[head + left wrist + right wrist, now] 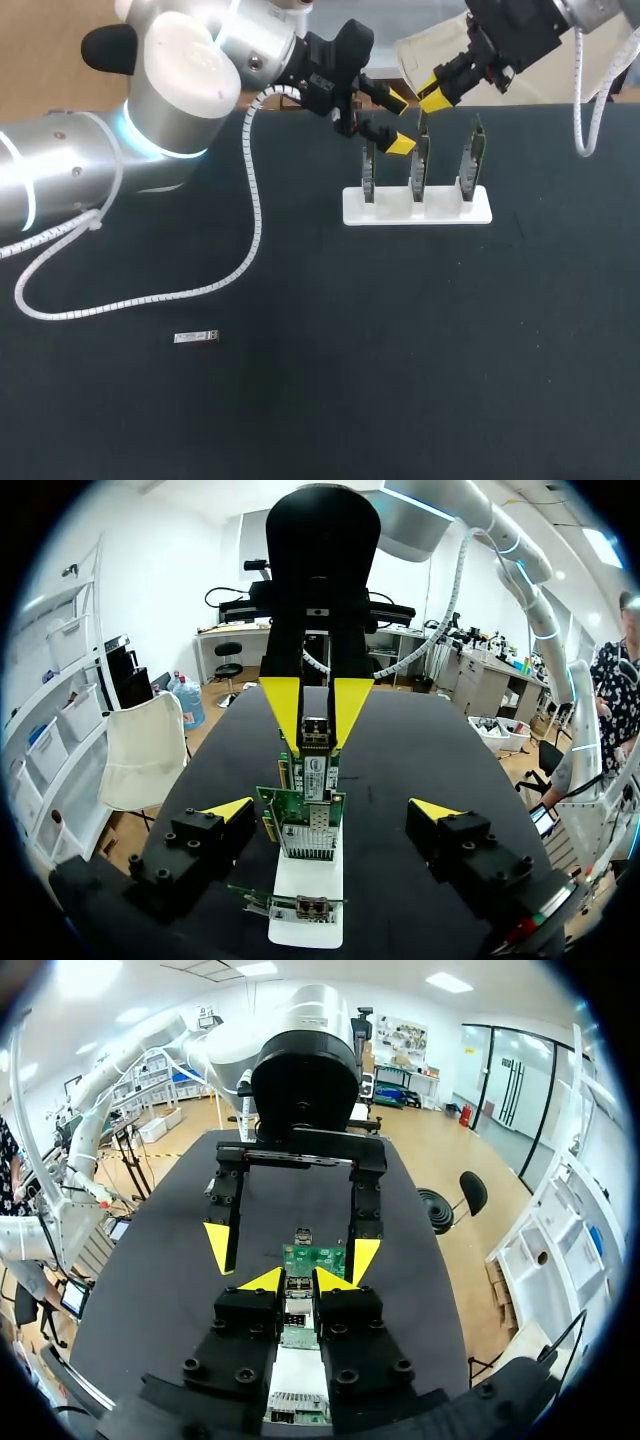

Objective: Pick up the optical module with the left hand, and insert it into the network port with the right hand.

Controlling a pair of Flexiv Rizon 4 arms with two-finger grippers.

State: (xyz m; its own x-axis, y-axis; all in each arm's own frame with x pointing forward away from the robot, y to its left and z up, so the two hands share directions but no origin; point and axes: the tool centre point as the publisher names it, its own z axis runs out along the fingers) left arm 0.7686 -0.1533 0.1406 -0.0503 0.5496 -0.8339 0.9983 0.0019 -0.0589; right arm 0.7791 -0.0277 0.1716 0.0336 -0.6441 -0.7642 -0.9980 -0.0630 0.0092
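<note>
**Head view.** Your left gripper (399, 122) hangs over the far part of the table (400, 360). Its fingers are spread and hold nothing, just beside the left end of a white stand (415, 212). Three circuit boards (420, 165) stand upright in that stand. Your right gripper (433, 95) is above the middle board, with its tips close together. A small silver bar (196, 337) lies flat on the table on your left, well apart from the stand. Any marking on it is too small to read.

**Left wrist view.** The boards line up ahead between the left gripper's spread fingers and touch neither. Your right gripper comes down from above with both yellow tips pressed on a metal module (315, 735) from two sides. The module meets the top edge of the middle board (308, 778). You cannot tell whether it is seated in the port. The print on that board's chip is too small to read.

**Right wrist view.** The right gripper's tips stand nearly together over the green board, with the module largely hidden between them. Your left gripper (290, 1252) is ahead, with one finger on either side of the row of boards.
</note>
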